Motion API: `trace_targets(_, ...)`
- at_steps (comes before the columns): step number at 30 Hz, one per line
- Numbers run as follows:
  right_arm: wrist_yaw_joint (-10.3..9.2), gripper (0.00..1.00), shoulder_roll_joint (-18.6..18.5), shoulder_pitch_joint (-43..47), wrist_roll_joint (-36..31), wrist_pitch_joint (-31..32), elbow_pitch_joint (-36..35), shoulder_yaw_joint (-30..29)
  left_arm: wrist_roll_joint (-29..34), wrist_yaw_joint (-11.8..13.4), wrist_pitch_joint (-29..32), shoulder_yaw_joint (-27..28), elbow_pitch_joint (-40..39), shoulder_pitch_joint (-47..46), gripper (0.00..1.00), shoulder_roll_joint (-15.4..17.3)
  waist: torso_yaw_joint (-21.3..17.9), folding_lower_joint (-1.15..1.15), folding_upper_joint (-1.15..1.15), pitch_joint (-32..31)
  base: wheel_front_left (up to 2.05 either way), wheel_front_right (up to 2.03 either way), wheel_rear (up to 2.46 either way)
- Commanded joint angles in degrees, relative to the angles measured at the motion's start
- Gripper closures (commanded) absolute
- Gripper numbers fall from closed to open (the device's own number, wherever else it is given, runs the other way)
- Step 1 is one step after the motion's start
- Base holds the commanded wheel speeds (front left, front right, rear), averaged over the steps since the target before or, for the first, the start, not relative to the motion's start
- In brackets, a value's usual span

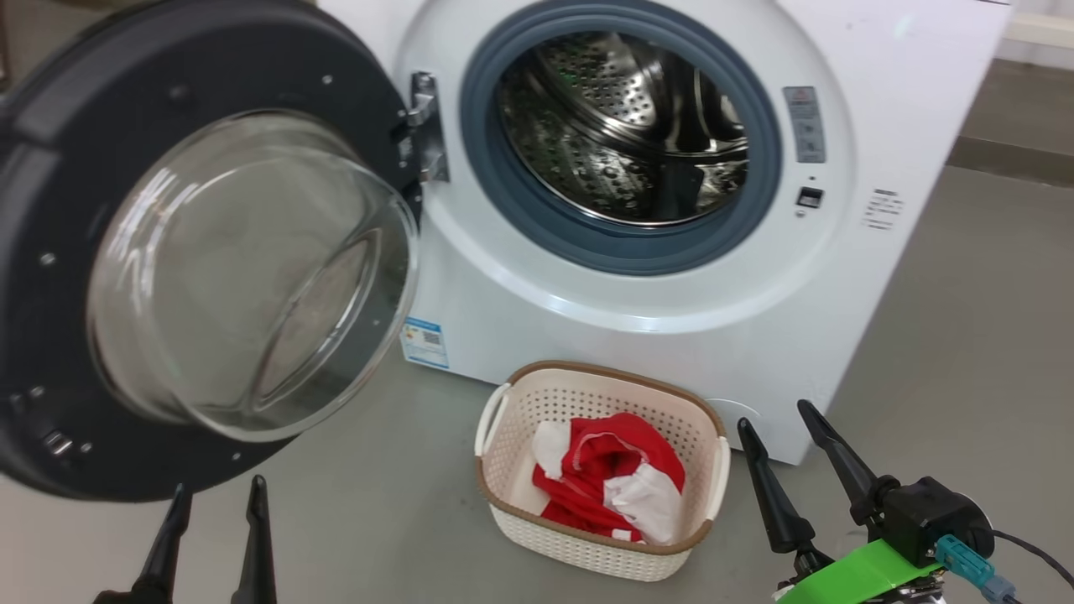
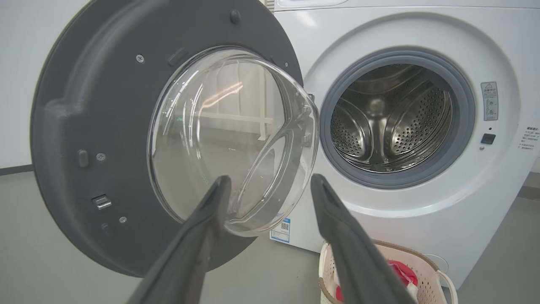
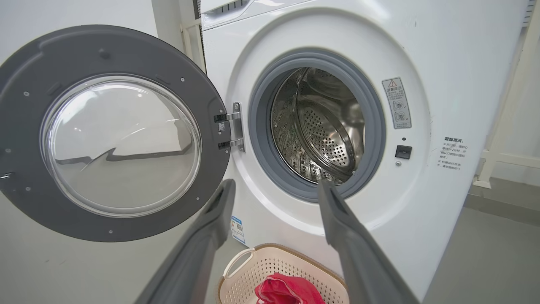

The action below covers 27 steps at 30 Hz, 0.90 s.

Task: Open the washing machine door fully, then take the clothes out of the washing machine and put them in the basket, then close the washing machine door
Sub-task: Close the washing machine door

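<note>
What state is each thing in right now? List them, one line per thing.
washing machine door: swung wide open.
drum: nothing visible inside.
basket: upright on the floor.
clothes: bunched inside the basket.
left gripper: jaws apart, holding nothing.
right gripper: jaws apart, holding nothing.

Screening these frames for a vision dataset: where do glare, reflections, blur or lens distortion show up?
Head view: pale streaky reflections on the door glass, glints in the drum. Left wrist view: the left gripper looks slightly soft, too near to focus. Right wrist view: the washing machine leans with wide-angle stretch; a dark zigzag reflection crosses the glass.
</note>
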Motion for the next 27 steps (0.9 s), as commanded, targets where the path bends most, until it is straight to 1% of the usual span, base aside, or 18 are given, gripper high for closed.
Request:
trace_targets(1,0.37,0.0,-0.22,-2.52,0.24,-0.37,-1.58,1.47,0.5,0.61,-0.69,1.85,-1.92,-2.32,0.0,0.96,1.97,0.0,0.0,0.02,0.0,0.0,0.0)
trace_targets(6,0.37,0.0,-0.22,-2.63,0.04,-0.37,-1.72,1.39,0.41,0.77,-0.69,1.69,-2.06,-2.56,0.0,1.16,3.77,0.0,0.0,0.42,0.0,0.0,0.0)
trace_targets(11,0.37,0.0,-0.22,-2.79,0.02,-0.37,-1.65,1.83,0.19,1.17,-0.69,1.99,-2.33,-2.32,0.0,1.27,4.48,0.0,0.0,0.67,0.0,0.0,0.0)
trace_targets(19,0.37,0.0,-0.22,-3.59,-0.63,-0.37,-1.13,2.77,0.27,2.46,-0.69,2.41,-3.2,-2.01,0.0,1.24,4.72,0.0,0.0,0.98,0.0,0.0,0.0)
trace_targets(26,0.37,0.0,-0.22,-3.62,-0.74,-0.37,-1.0,2.85,0.15,2.92,-0.54,2.32,-2.78,-1.86,0.0,1.26,4.53,0.0,0.0,0.79,0.0,0.0,0.0)
trace_targets(27,0.37,0.0,-0.22,-3.56,-0.75,-0.37,-1.0,2.81,0.27,2.94,-0.41,2.17,-2.53,-1.9,0.29,1.38,4.48,0.0,0.0,0.75,0.0,0.0,0.0)
